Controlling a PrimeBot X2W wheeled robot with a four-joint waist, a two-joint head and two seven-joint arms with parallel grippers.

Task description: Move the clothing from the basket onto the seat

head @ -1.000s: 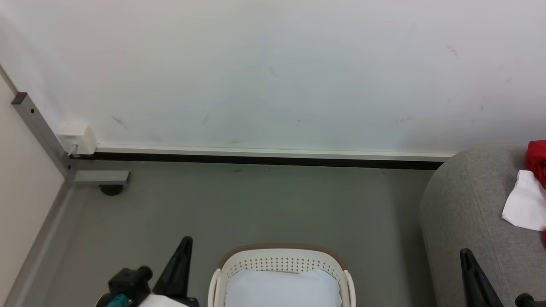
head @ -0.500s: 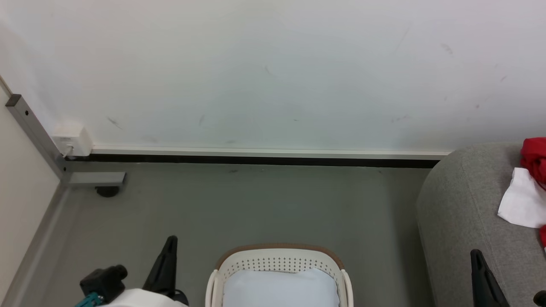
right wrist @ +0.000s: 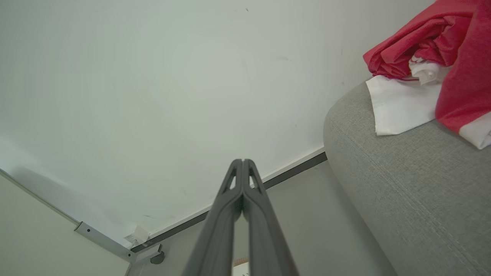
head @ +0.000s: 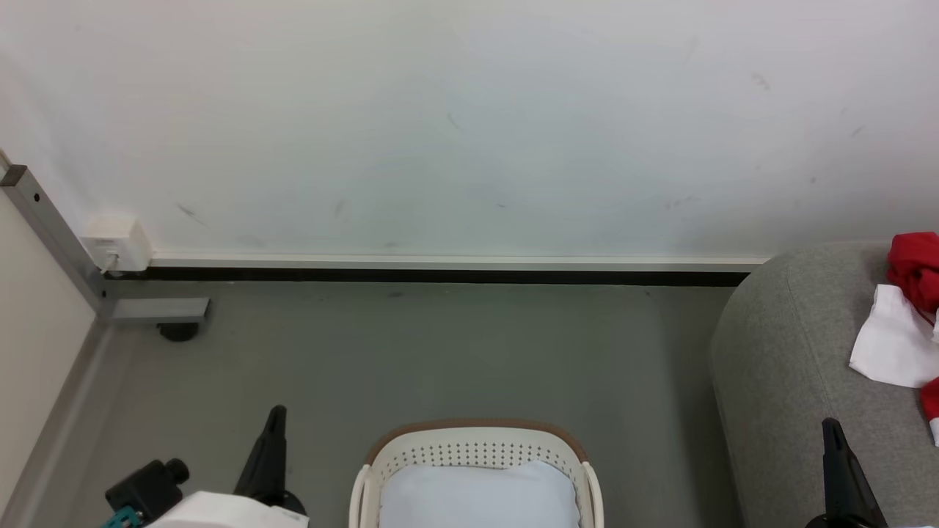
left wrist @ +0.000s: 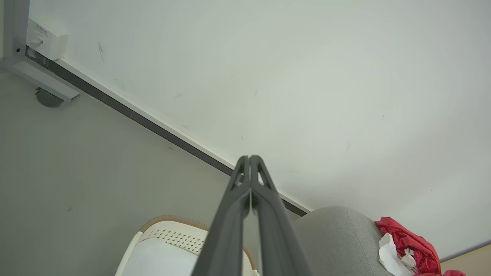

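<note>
1. Left gripper [head: 275, 416]: it is hanging just to the left of the basket. Its two dark fingers are pressed together tip to tip and are carrying nothing.
2. Right gripper [head: 830, 427]: it is standing against the near flank of the sofa, likewise clenched and empty.
3. Laundry basket [head: 477, 427]: it is sitting on the grey floor [head: 440, 352] between the two grippers, with only its far half showing. A pale blue-white cushion [head: 477, 495] is filling that half, and no red fabric is showing on it. Whether a garment is lying in the hidden near half cannot be told.
4. Step in hand, as I am judging it: a check that the basket is emptied. To do it well, the head should be tilting down until the whole rim is in sight. The fingers should be parting only over red cloth and leaving the cushion alone.
5. Grey sofa [head: 792, 352]: it is standing to the right of the basket, apart from it, and its rounded arm is facing the floor gap.
6. Clothing [head: 912, 265]: the red garments are lying bunched on the sofa's top, a white panel spreading out beside them. They are resting well in from the rounded edge, so a slide-off is looking unlikely.
7. White wall [head: 469, 125] with dark skirting [head: 440, 276]: it is closing the scene behind. Any arm swing should be keeping short of it.
</note>
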